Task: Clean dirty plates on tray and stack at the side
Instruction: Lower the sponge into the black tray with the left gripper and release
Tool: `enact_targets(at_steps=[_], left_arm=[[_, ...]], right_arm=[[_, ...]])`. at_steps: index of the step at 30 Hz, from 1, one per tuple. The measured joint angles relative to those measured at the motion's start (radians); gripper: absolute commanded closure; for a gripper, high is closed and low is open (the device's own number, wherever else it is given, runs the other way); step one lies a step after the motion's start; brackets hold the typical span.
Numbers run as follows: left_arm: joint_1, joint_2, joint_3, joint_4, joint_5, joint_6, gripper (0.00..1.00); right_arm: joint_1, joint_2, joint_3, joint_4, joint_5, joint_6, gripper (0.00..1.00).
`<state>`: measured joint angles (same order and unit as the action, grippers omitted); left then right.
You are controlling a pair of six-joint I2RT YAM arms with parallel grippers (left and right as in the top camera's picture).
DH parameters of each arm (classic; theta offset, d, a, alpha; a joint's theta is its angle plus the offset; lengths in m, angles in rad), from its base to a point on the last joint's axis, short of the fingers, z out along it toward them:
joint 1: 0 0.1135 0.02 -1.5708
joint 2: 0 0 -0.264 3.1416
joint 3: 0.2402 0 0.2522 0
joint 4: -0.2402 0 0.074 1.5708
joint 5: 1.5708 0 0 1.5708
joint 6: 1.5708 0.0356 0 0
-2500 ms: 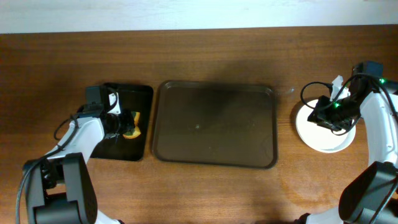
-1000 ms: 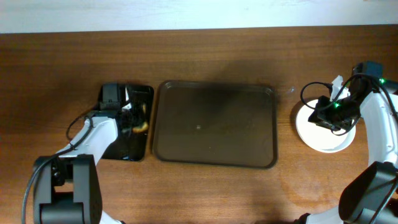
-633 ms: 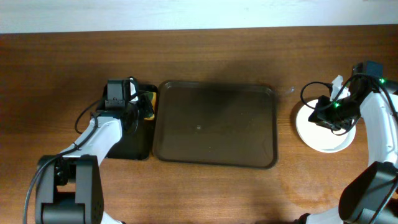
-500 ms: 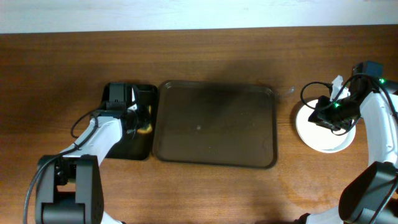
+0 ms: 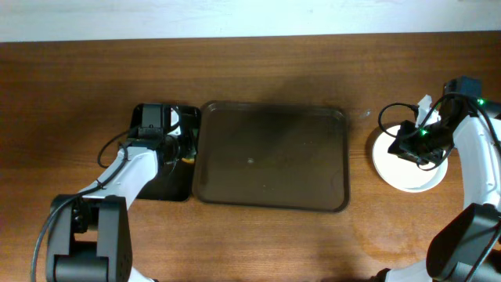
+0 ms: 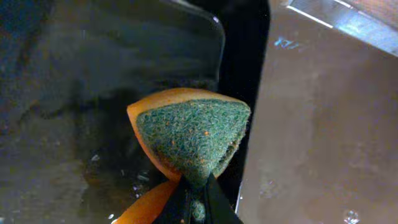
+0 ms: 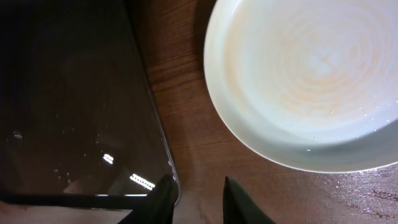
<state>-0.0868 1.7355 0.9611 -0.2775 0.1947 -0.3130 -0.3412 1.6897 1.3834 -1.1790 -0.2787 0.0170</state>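
Observation:
A white plate (image 5: pixel 407 174) sits on the table right of the large brown tray (image 5: pixel 270 157); it also shows in the right wrist view (image 7: pixel 311 74), with faint orange smears. My right gripper (image 7: pixel 199 199) is open and empty above the bare wood between the tray's edge (image 7: pixel 68 93) and the plate; overhead it (image 5: pixel 407 143) hovers over the plate's left side. My left gripper (image 6: pixel 198 205) is shut on an orange sponge with a green scouring face (image 6: pixel 193 134), at the right edge of the small black tray (image 5: pixel 160 184), next to the brown tray (image 6: pixel 323 124).
The black tray (image 6: pixel 124 62) looks wet and glossy. A small clear object (image 5: pixel 362 114) lies by the brown tray's far right corner. A cable loops above the plate (image 5: pixel 391 113). Bare wooden table surrounds the trays.
My left gripper has carried the sponge rightward from the middle of the black tray to its right edge beside the brown tray. The right arm and plate have not moved.

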Motion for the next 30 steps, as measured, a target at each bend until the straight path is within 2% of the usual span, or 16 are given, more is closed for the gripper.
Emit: enact_targets(at_steps=[1,3,7,8,9,11,14,16,17,19,20,22,28,30], left_arm=[[0.0,0.0,0.0,0.002,-0.003,0.0,0.98],[-0.003,0.0,0.0,-0.003,-0.025,0.003,0.91],[-0.006,-0.008,0.0,-0.054,-0.093,0.034,0.79],[-0.006,-0.014,0.0,-0.068,-0.123,0.064,0.68],[-0.007,-0.019,0.0,-0.082,-0.154,0.096,0.64],[-0.007,-0.022,0.0,-0.108,-0.195,0.124,0.46],[-0.007,-0.037,0.0,-0.123,-0.229,0.146,0.39],[-0.007,-0.088,0.0,-0.127,-0.23,0.153,0.39],[-0.007,-0.116,0.0,-0.127,-0.229,0.153,0.45],[-0.007,-0.184,0.0,-0.126,-0.219,0.157,0.64],[-0.006,-0.193,0.0,-0.126,-0.204,0.161,0.78],[-0.007,-0.191,0.0,-0.126,-0.18,0.157,0.94],[-0.008,-0.088,0.0,-0.108,-0.158,0.147,0.99],[-0.008,-0.037,0.0,-0.097,-0.138,0.147,0.94]], right_arm=[[0.0,0.0,0.0,-0.003,0.0,-0.001,0.55],[0.0,0.0,0.0,-0.02,0.0,-0.003,0.46],[0.008,0.0,0.0,-0.044,0.001,-0.017,0.44],[0.023,0.0,0.0,-0.045,0.0,-0.018,0.44],[0.044,0.0,0.0,-0.047,0.0,-0.019,0.44],[0.09,0.0,0.0,-0.045,0.0,-0.019,0.44],[0.135,0.0,0.0,-0.041,0.0,-0.021,0.44],[0.14,0.0,0.0,-0.04,0.0,-0.021,0.43],[0.14,0.0,0.0,-0.039,0.0,-0.021,0.43],[0.14,0.0,0.0,-0.036,0.0,-0.021,0.43],[0.14,0.0,0.0,-0.036,0.0,-0.021,0.43],[0.14,0.0,0.0,-0.036,0.0,-0.021,0.43],[0.14,0.0,0.0,-0.036,0.0,-0.021,0.43],[0.14,0.0,0.0,-0.036,0.0,-0.021,0.43]])
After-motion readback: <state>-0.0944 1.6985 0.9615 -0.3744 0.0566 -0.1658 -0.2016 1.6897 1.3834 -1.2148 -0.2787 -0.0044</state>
